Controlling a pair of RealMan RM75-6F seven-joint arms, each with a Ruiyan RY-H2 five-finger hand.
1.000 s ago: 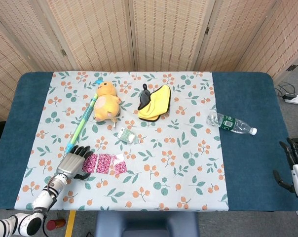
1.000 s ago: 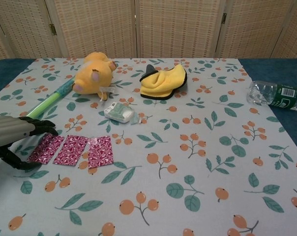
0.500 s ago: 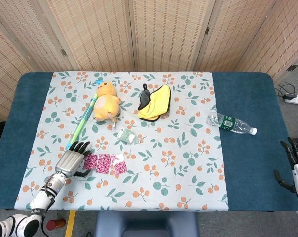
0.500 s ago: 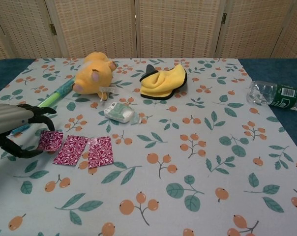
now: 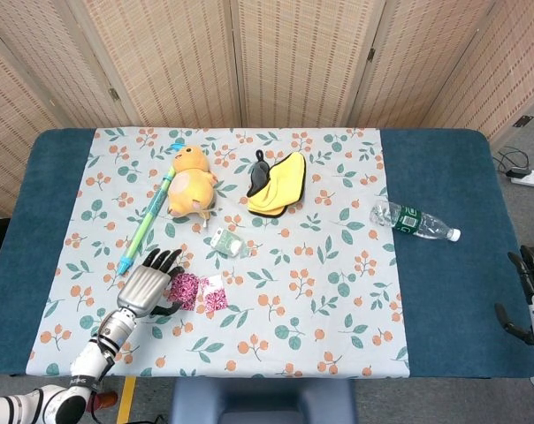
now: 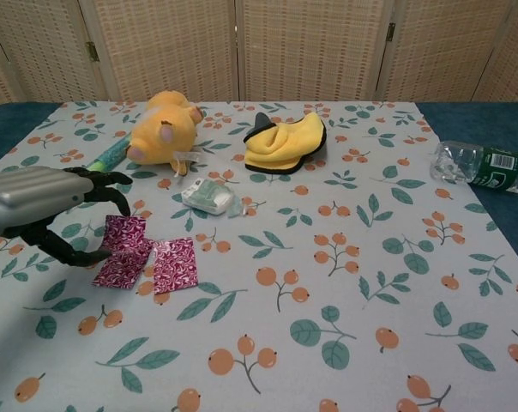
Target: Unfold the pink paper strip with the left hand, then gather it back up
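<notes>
since a second ago our left hand [image 6: 49, 215] has slid inward, folding the pink paper strip's [image 6: 147, 257] end panel over the next, so gathering looks underway. fingers [image 6: 96, 182] spread above it, thumb beneath, pinching that raised fold. beyond sit the plush toy [image 6: 160, 129] and yellow cloth [image 6: 285, 142]. our right hand [image 5: 532, 300] hangs off-table, fingers apart, idle.

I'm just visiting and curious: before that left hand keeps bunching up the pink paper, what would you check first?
1. Left hand on the pink paper strip: ok, fingertips at its folded-over left end.
2. Strip gathered: not ok, the right panels lie flat.
3. Firm hold: cannot tell.
4. Path to the right along the strip: ok, the small packet sits further back.
5. Green pen: ok, beside the hand, off the strip.
6. Right hand: ok, off the table's right edge.
</notes>
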